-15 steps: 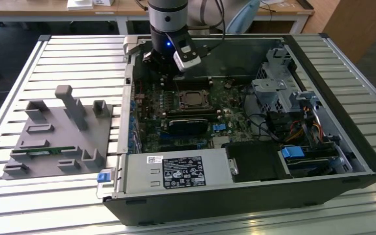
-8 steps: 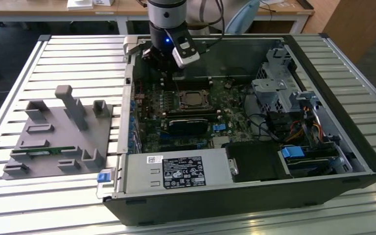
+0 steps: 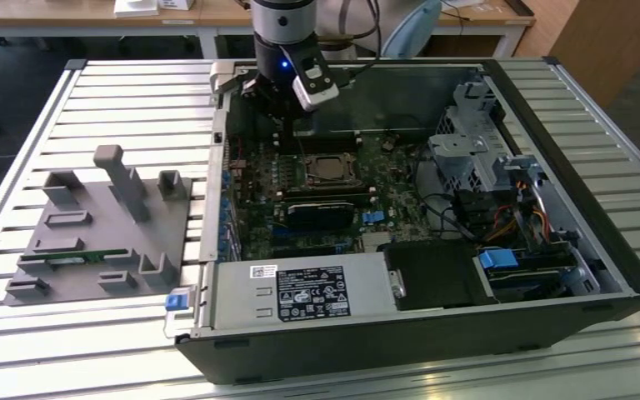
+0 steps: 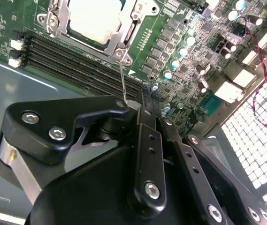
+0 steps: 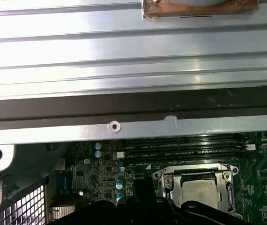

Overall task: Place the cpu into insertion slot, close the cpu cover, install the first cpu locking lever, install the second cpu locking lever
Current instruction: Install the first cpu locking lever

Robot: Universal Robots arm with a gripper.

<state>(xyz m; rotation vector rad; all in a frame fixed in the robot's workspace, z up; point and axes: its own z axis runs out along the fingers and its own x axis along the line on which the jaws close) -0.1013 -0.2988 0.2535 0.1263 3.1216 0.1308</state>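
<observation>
**Colleague:** Where's the chip right now?

**Me:** I judge the cpu (image 4: 93, 16) is already seated in the insertion slot (image 3: 327, 169). In both wrist views its dull silver top sits framed by the cpu cover (image 4: 124, 35), which lies flat over it. In the exterior view the slot is on the green motherboard (image 3: 297, 196) inside the open computer case (image 3: 587, 250), toward the case's far edge, and the case rests on the slatted surface (image 3: 97, 100).

**Colleague:** And the end effector?

**Me:** The end effector (image 4: 138, 108) hangs just over the board near the case's far wall. I read its fingers as closed together around a thin wire, which I take for a locking lever (image 4: 122, 82). The grip point itself is hard to make out, so that's my judgement.

**Colleague:** Which way does the lever run from you?

**Me:** In the second wrist view its long axis runs straight from my fingertips to the nearest corner of the cover, crossing the memory slots (image 4: 77, 61) that lie between me and the socket.
</observation>
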